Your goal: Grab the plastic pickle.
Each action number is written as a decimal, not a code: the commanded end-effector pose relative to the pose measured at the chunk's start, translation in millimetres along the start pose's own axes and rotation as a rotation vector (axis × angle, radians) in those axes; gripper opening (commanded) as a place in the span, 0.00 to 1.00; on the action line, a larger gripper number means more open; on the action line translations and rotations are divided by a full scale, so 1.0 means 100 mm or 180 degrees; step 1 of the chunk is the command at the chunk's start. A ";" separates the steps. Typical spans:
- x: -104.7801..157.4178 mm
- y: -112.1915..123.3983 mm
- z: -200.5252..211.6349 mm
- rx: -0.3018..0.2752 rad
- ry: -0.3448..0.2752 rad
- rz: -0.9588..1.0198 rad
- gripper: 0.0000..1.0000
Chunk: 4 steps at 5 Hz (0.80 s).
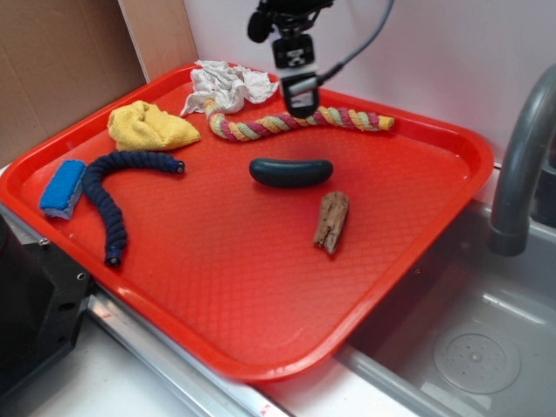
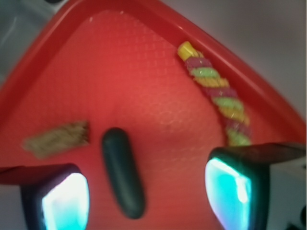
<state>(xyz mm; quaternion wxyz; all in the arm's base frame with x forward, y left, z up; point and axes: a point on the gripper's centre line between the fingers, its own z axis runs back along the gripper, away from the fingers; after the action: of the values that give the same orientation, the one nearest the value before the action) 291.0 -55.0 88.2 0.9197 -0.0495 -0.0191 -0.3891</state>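
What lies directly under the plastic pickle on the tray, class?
The pickle lies flat on the bare red tray, with nothing visibly tucked beneath it. The patch of tray right under it is covered. The wood chunk lies apart.

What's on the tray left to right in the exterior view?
Blue sponge → navy braided rope → yellow cloth → white crumpled paper → plastic pickle → wood chunk. Multicolour rope left out: it spans several of these.
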 end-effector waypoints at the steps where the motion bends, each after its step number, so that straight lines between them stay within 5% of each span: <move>1: -0.10 -0.41 -0.25 0.0241 -0.0039 -0.0765 1.00; 3: -0.03 -0.41 -0.54 0.0150 0.0072 -0.0684 1.00; 4: -0.19 -0.63 -0.71 0.0205 0.0150 -0.0543 0.00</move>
<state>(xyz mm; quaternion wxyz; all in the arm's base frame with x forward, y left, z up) 239.3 -80.6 19.0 0.8887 -0.0095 -0.0079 -0.4583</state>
